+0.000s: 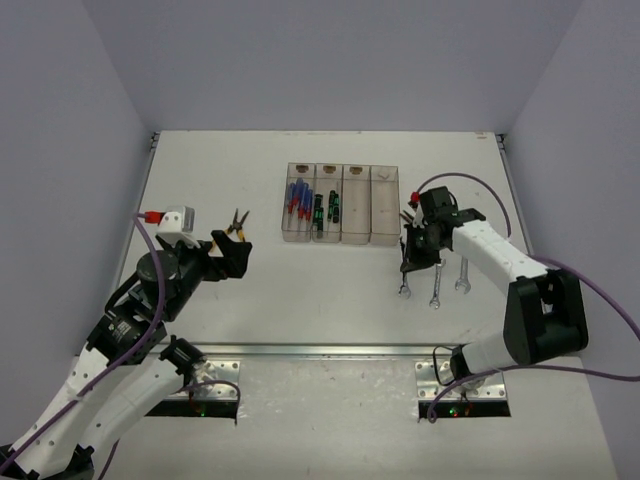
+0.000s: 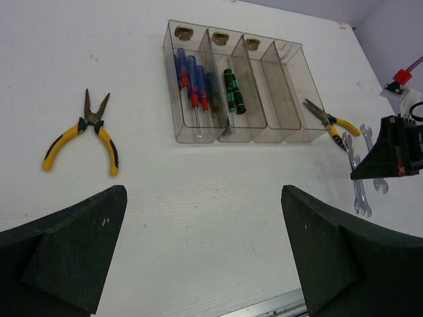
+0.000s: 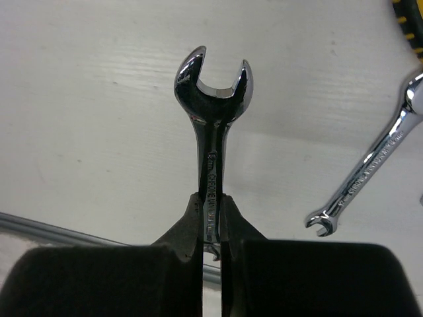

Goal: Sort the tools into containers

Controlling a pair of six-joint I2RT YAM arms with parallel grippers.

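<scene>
The four joined clear containers stand at the table's back middle; they also show in the left wrist view. The leftmost holds blue-handled screwdrivers, the second black-and-green screwdrivers. My right gripper is shut on a silver wrench, right of the containers. Two more wrenches lie beside it. Yellow-handled pliers lie just beyond my left gripper, which is open and empty. A second pair of pliers lies by the rightmost container.
The two right containers look empty. A loose wrench lies to the right of the held one. A metal rail runs along the table's near edge. Grey walls close the table on the left, back and right.
</scene>
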